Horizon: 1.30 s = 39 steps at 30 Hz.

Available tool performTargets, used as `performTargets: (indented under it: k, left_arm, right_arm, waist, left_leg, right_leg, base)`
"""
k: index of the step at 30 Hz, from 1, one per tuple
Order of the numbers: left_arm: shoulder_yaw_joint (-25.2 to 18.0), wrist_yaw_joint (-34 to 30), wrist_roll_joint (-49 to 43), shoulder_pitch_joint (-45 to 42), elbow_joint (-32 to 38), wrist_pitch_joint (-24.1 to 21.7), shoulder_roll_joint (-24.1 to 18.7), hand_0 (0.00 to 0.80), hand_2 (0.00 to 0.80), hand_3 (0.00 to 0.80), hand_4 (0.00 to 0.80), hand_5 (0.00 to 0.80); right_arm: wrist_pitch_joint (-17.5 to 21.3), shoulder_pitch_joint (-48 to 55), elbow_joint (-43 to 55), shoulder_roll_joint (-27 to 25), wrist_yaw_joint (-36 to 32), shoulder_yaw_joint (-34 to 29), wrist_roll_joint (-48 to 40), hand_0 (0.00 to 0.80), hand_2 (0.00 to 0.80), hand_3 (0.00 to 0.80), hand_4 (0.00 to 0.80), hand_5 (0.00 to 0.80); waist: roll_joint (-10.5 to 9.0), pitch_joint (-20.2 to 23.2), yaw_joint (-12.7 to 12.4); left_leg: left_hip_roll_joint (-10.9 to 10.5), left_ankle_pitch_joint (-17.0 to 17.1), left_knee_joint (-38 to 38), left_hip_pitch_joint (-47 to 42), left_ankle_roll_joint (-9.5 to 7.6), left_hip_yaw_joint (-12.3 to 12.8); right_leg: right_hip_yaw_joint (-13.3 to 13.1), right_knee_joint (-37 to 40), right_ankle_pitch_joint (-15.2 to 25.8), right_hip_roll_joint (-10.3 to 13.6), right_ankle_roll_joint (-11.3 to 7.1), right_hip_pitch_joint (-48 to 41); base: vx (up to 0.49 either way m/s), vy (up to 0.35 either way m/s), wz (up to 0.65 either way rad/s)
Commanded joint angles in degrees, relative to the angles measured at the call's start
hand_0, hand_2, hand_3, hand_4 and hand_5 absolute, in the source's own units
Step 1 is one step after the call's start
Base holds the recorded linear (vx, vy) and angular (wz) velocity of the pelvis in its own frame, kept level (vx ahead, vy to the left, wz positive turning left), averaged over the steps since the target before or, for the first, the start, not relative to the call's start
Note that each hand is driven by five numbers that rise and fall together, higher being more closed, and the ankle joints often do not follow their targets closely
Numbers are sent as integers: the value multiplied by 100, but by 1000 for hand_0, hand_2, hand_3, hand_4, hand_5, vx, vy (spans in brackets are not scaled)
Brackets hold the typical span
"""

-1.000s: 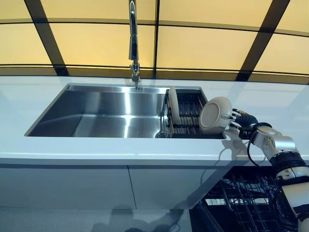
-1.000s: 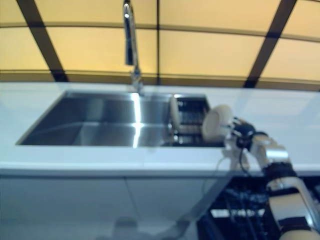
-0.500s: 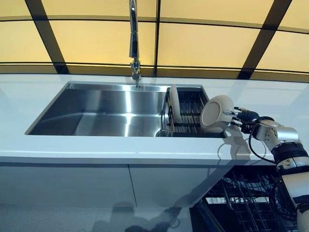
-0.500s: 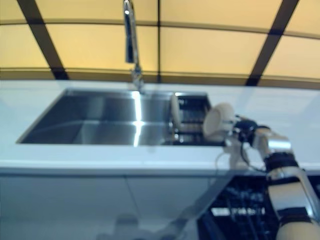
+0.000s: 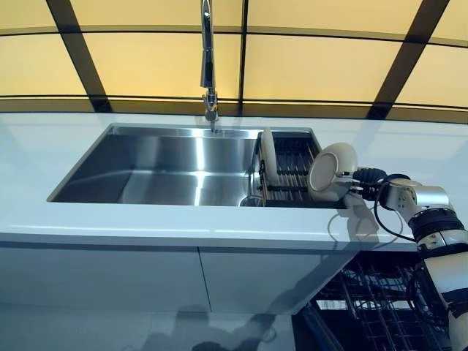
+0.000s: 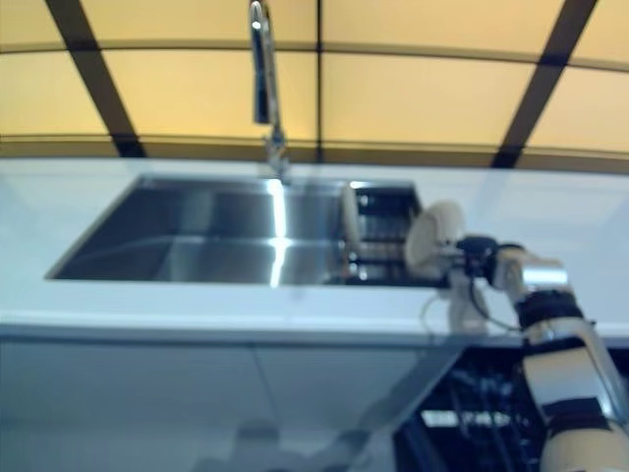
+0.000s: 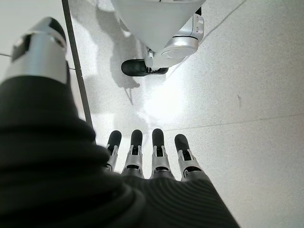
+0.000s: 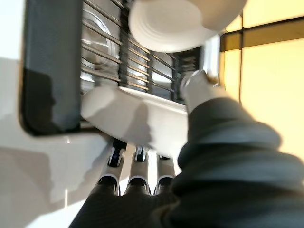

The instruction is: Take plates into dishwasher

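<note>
A white plate (image 5: 333, 172) is held upright at the right end of the dark dish rack (image 5: 291, 170) in the sink. My right hand (image 5: 374, 178) is closing on its rim; in the right wrist view the fingers lie under the plate (image 8: 133, 118) and the thumb (image 8: 197, 89) presses on top. A second white plate (image 5: 268, 156) stands in the rack's left end and also shows in the right wrist view (image 8: 180, 23). My left hand (image 7: 156, 152) hangs open over the floor, holding nothing.
The steel sink (image 5: 161, 172) is set in a pale counter (image 5: 146, 227), with a tall faucet (image 5: 208, 66) behind it. The open dishwasher's wire rack (image 5: 369, 307) is below the counter at the lower right, under my right arm.
The camera has shifted a little, moving the scene to the right. My right hand is now taking hold of the plate at the rack's right end, and the plate has turned slightly.
</note>
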<state>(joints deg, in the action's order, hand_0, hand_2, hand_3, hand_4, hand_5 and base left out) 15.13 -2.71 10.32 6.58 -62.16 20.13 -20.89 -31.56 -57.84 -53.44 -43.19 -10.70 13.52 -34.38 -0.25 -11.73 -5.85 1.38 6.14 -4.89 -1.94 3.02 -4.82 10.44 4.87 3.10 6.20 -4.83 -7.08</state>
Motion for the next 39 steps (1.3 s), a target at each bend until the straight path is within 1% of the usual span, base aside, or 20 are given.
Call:
performTargets:
  k: [1,10,15,18,23,27,29,32,36,39]
  left_arm:
    - [471,108,156,329,-182,111,-26,0,0,0,0,0]
    - [498,70,153,323,-162,216,-34,0,0,0,0,0]
    - [499,72,123,280,-166,191,-49,0,0,0,0,0]
    - [490,57,127,264,-150,204,-68,0,0,0,0,0]
    - [474,29,83,249,-184,181,-85,0,0,0,0,0]
    - [482,32,73,219,-251,118,-133,0,0,0,0,0]
    - [470,36,105,211,-266,105,-143,0,0,0,0,0]
    - [388,47,150,153,-305,68,-177,0,0,0,0,0]
    - [269,54,169,51,-335,12,-195,0,0,0,0,0]
    - [215,-2,176,-15,-369,-10,-205,0,0,0,0,0]
  right_arm:
    - [148,-754,-288,39,-46,462,184,800,800,800,800,800]
    - [219,-941,-319,-90,-53,622,478,800,800,800,800,800]
    - [430,-968,-236,-216,76,721,826,800,800,800,800,800]
    - [416,-1000,-174,-272,95,767,778,800,800,800,800,800]
    - [585,-985,-78,-310,183,782,667,800,800,800,800,800]
    - [710,-1060,147,-425,398,875,782,800,800,800,800,800]
    - [714,-1098,225,-466,443,922,864,800,800,800,800,800]
    - [751,-1220,416,-630,554,1066,949,800,800,800,800,800]
    - [695,-1320,738,-805,694,1177,884,800,800,800,800,800]
    - [752,-1382,891,-955,736,1264,863,800,800,800,800,800]
  waist:
    - [-131,172,-237]
    - [-143,275,-234]
    - [-178,348,-218]
    - [-190,366,-211]
    - [-210,425,-195]
    - [-254,487,-142]
    - [-265,502,-125]
    - [-306,555,-76]
    - [-360,620,-23]
    - [-396,661,25]
  left_leg:
    - [-70,-450,-11,-174,-78,170]
    - [-68,-477,-11,-248,-68,173]
    - [-54,-502,-11,-292,-64,200]
    - [-42,-514,-11,-310,-58,213]
    - [-31,-533,-11,-339,-49,228]
    - [-16,-554,-11,-368,-38,284]
    - [-15,-560,-11,-370,-36,300]
    - [-10,-576,-11,-397,-31,348]
    - [-12,-590,-11,-413,-29,410]
    - [-8,-601,-11,-434,-30,456]
  right_leg:
    - [-140,-46,330,365,-326,363]
    - [-152,-20,304,361,-328,278]
    - [-175,-1,293,342,-334,238]
    - [-186,4,285,335,-333,223]
    - [-199,13,264,313,-330,196]
    - [-241,13,228,278,-320,171]
    - [-259,13,219,269,-319,171]
    - [-312,13,213,246,-318,166]
    - [-385,13,212,217,-312,177]
    - [-436,13,211,195,-305,178]
  base:
    - [13,19,4]
    - [6,6,2]
    - [3,-1,1]
    - [0,0,0]
    - [0,0,0]
    - [-17,2,-1]
    - [-32,9,-3]
    - [-35,13,-4]
    - [-35,9,-7]
    - [-33,18,-13]
